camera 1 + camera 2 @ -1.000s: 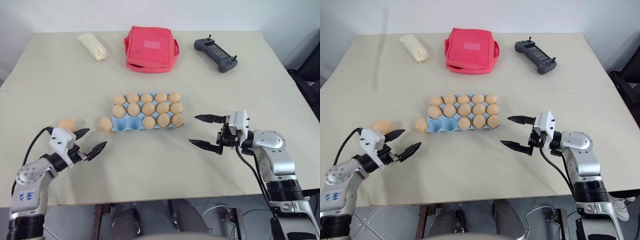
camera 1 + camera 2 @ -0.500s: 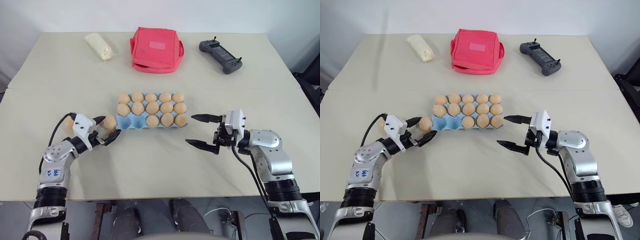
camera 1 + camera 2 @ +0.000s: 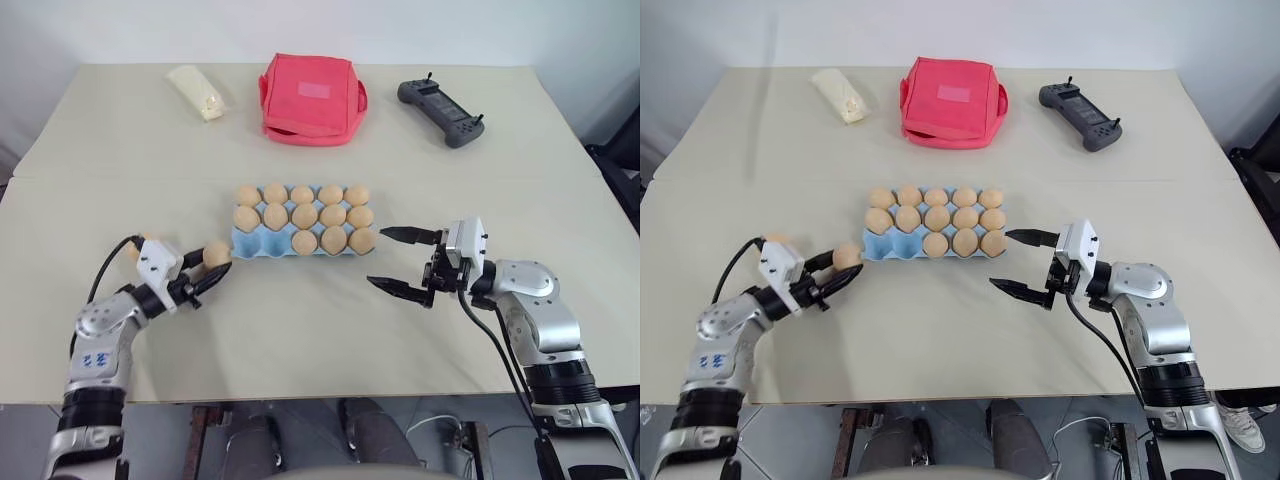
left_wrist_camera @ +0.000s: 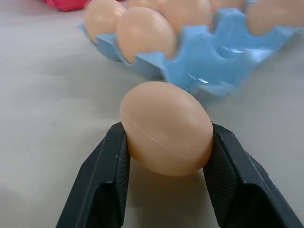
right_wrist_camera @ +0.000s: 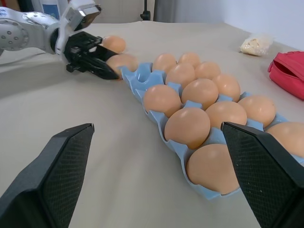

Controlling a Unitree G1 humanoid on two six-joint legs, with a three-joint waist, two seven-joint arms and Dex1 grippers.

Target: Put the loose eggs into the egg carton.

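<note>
**Egg in the left gripper, empty cups just to its right**

The egg [image 4: 165, 127] sits on the bench just off the carton's [image 3: 254, 246] left end, toward the front edge. The left gripper [image 3: 207, 276] is clamped on it, one black finger on each side, as its wrist view shows. The egg's long axis seems to run at a slant between the fingers, so they press on its sides. It appears to rest on the bench, not yet lifted.

The carton lies mid-bench, its long side parallel to the front edge. The near row has two empty cups [image 3: 260, 243] at its left end; the other cups hold eggs. Those cups lie to the right of the held egg and only slightly ahead. The coming move is probably a lift, then a short carry over the rim into one of them.

A second loose egg [image 3: 135, 249] lies behind the left wrist, nearer the bench's left edge.

The right gripper [image 3: 404, 263] hovers wide and empty off the carton's right end, far from both loose eggs, so the left arm is the nearer one.
</note>
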